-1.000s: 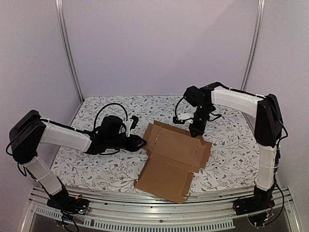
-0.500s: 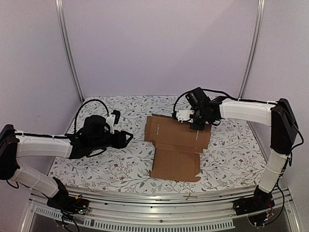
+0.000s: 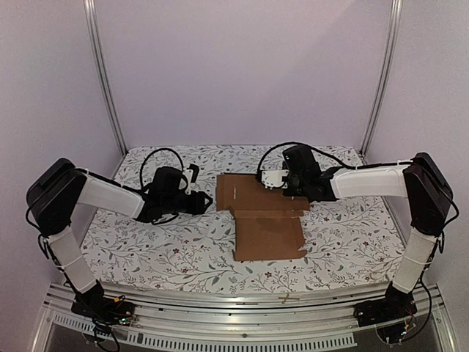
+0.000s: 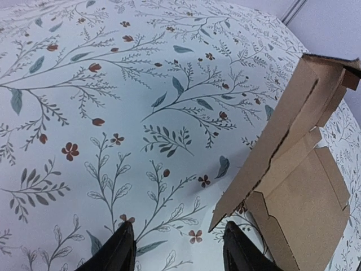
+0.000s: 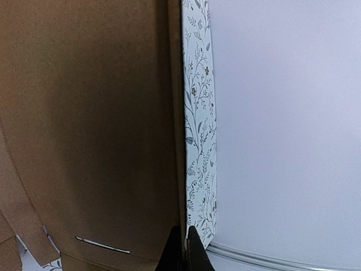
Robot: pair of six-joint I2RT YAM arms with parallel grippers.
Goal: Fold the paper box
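The paper box lies in the middle of the table, mostly an unfolded sheet with its far panel tilted up, so I'd say nearly all the folding remains, right gripper pinching its far edge, left gripper about half open, empty, just beside that panel.

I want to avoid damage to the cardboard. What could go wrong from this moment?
The right gripper pinches only the thin edge of the paper box, so it may slip or tear. The open left gripper is beside the raised panel, not around it; it might push the sheet away.
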